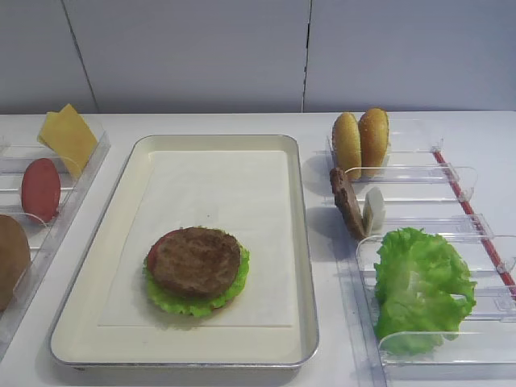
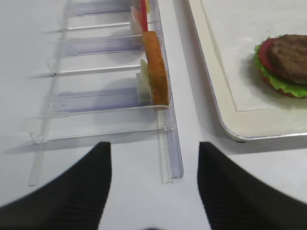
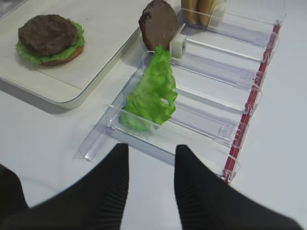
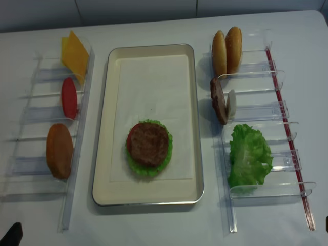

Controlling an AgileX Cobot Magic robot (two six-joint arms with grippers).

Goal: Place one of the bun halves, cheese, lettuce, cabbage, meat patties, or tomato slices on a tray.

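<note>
On the silvery tray (image 1: 305, 242) a meat patty (image 1: 196, 260) tops a stack of tomato slice (image 1: 152, 255), lettuce (image 1: 184, 303) and a bun half (image 3: 62, 58). The right rack holds two upright bun halves (image 1: 360, 141), another patty (image 1: 347, 201) and a lettuce leaf (image 1: 419, 282). In the left rack stand cheese (image 1: 68, 137), a tomato slice (image 1: 40, 189) and a bun half (image 1: 10, 258). Cabbage is out of view. My right gripper (image 3: 151, 160) is open and empty, just short of the lettuce leaf (image 3: 151, 91). My left gripper (image 2: 154, 153) is open and empty at the left rack's front end.
Clear plastic racks flank the tray: the right rack (image 3: 211, 124) has a red strip (image 3: 249, 115) along its outer side, and the left rack (image 2: 168, 143) ends between my left fingers. A small white block (image 1: 373, 210) leans beside the racked patty. A grey wall closes the back.
</note>
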